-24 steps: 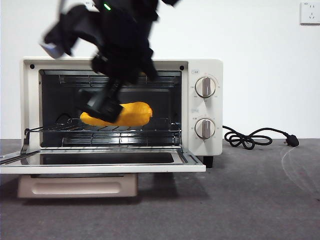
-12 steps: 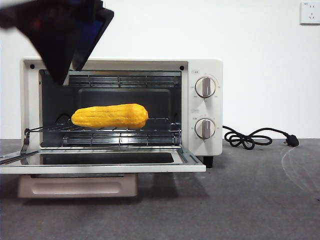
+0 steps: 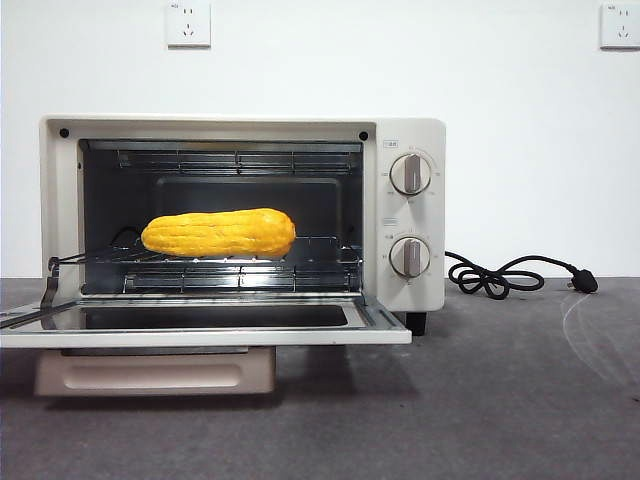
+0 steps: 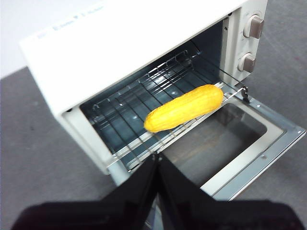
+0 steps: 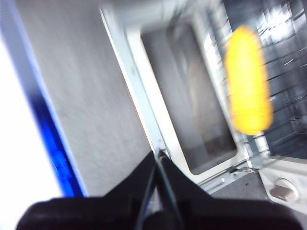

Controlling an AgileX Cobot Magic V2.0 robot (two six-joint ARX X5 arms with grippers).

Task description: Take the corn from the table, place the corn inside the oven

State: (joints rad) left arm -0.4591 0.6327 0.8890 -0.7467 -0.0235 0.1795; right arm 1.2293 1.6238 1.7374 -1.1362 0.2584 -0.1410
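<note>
One corn [image 3: 219, 232] on the rack, and that's the only cob out here. One oven [image 3: 405, 135], cream-white, door dropped open. Two knobs on its panel, the upper knob [image 3: 411, 174] and the lower knob [image 3: 408, 257], stacked one over the other. One wire rack [image 3: 300, 262] carrying the cob. One black cord [image 3: 500, 275] trailing across the desk [image 3: 500, 400]. Two wall sockets up top, one socket [image 3: 188, 24] left, another socket [image 3: 620, 25] far right. Two pincers, left pincer [image 4: 157, 165] and right pincer [image 5: 159, 160].
</note>
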